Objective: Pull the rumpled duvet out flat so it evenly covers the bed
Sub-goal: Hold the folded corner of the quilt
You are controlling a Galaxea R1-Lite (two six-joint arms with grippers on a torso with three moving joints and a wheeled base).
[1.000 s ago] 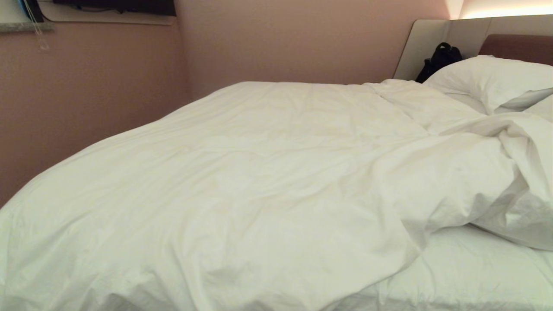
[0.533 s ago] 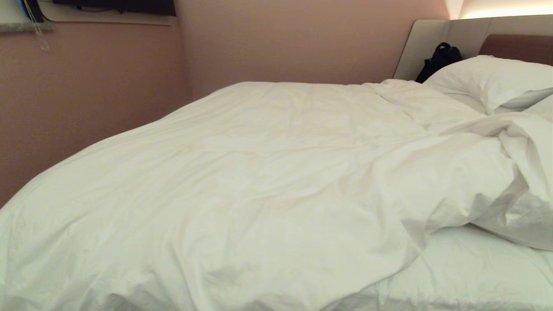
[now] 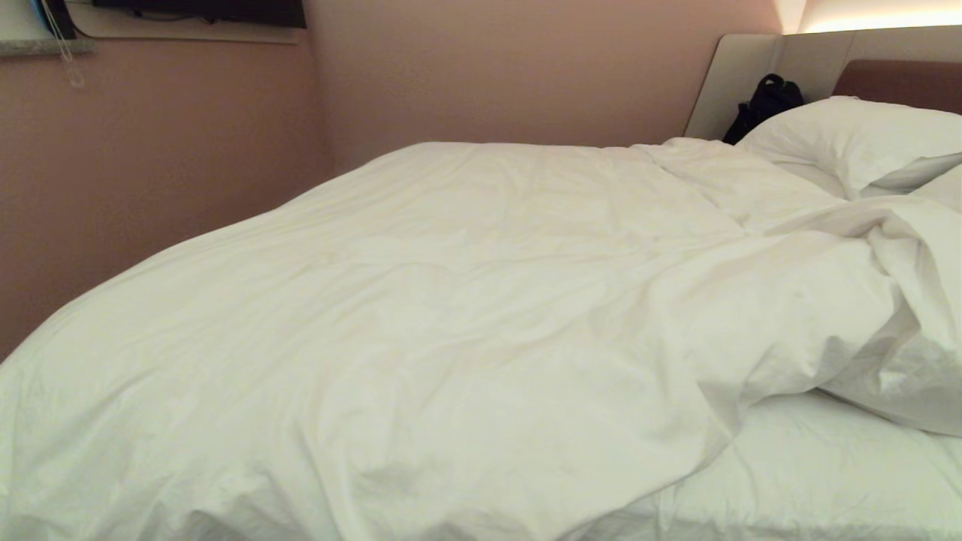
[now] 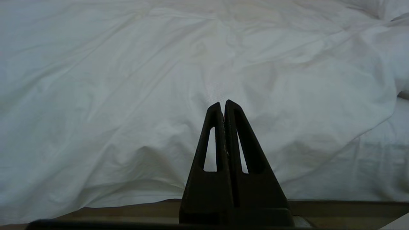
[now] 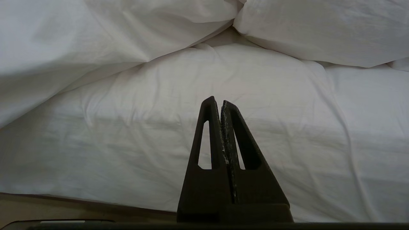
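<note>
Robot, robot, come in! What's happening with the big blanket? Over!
Left gripper shut, empty, short of the duvet. Right gripper shut, empty. Duvet bunched near the pillow; sheet bare there. Nothing in the way.

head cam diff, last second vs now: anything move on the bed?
Nothing visibly changed. The duvet lies the same, bunched near the pillow with the sheet bare at the near right, and the black bag sits by the headboard. Neither arm shows in the head view.
</note>
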